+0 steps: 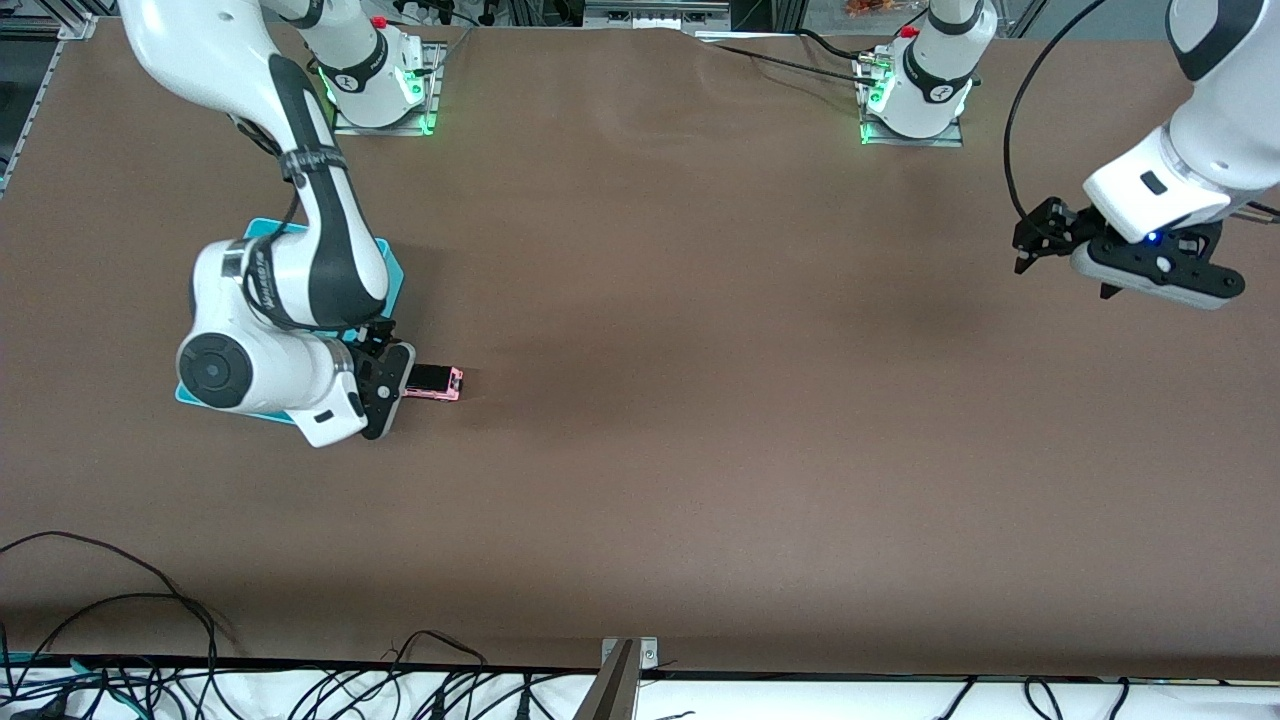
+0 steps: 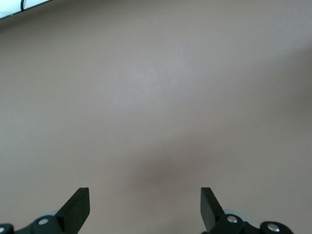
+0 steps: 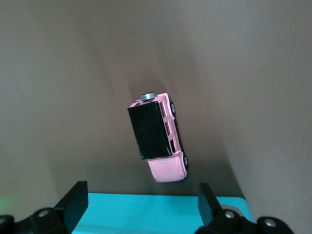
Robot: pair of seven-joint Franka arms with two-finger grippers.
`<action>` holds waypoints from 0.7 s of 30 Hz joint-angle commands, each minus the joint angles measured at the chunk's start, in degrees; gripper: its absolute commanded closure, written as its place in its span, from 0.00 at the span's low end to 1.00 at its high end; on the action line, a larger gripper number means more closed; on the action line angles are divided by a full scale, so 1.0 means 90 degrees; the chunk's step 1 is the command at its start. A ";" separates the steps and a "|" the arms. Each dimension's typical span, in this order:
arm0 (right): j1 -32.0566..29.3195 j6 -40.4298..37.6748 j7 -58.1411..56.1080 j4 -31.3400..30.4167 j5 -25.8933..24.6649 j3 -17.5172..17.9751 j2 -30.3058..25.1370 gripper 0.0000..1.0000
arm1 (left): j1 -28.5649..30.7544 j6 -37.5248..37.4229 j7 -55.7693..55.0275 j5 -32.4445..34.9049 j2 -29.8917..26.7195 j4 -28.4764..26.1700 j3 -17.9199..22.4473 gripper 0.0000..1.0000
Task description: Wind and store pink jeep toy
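The pink jeep toy stands on its wheels on the brown table, just beside the turquoise bin, toward the left arm's end of it. In the right wrist view the jeep shows its black roof and pink hood, apart from the bin's rim. My right gripper hangs over that bin rim next to the jeep; it is open and empty. My left gripper waits in the air over bare table at the left arm's end; it is open and empty.
The right arm covers most of the bin. Black cables lie along the table's edge nearest the front camera, by a metal bracket. The arm bases stand along the edge farthest from that camera.
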 commanded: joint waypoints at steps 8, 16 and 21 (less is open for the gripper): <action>0.0446 0.1511 -0.0390 -0.1172 0.0113 0.0009 -0.0015 0.00 | -0.0175 -0.0732 -0.0016 -0.0105 0.0450 0.0742 0.0327 0.00; 0.0544 0.2166 -0.0585 -0.1641 0.0104 0.0009 -0.0015 0.00 | -0.0185 -0.0791 -0.0016 -0.0105 0.0558 0.0889 0.0327 0.00; 0.0534 0.2245 -0.0956 -0.1642 0.0094 -0.0001 0.0024 0.38 | -0.0175 -0.0782 -0.0016 -0.0105 0.0558 0.0889 0.0327 0.00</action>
